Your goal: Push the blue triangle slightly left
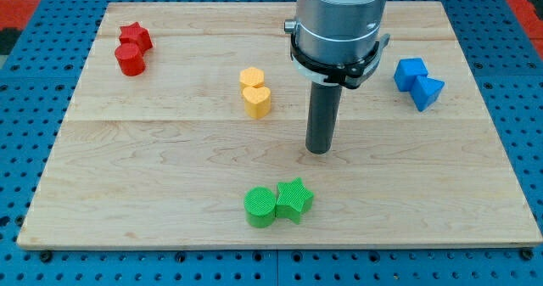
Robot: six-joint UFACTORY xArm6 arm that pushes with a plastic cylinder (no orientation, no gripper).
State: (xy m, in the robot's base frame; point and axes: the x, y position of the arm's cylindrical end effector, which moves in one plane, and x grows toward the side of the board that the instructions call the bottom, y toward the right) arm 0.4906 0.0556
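1. My tip [318, 149] sits on the wooden board [170, 193] near its middle; it's a bare rod, so there are no jaws to tell of.
2. The blue triangle [428, 92] lies well off toward the view's right, touching a blue cube [411, 72] at its upper left.
3. Yellow blocks [254, 92] stand to the tip's left, green blocks [279, 203] below it.
4. Red blocks [132, 49] sit at the top left.

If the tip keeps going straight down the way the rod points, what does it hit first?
Only the wooden board: my tip already seems to rest on it, on bare wood, well left of the blue triangle. No block lies under it.
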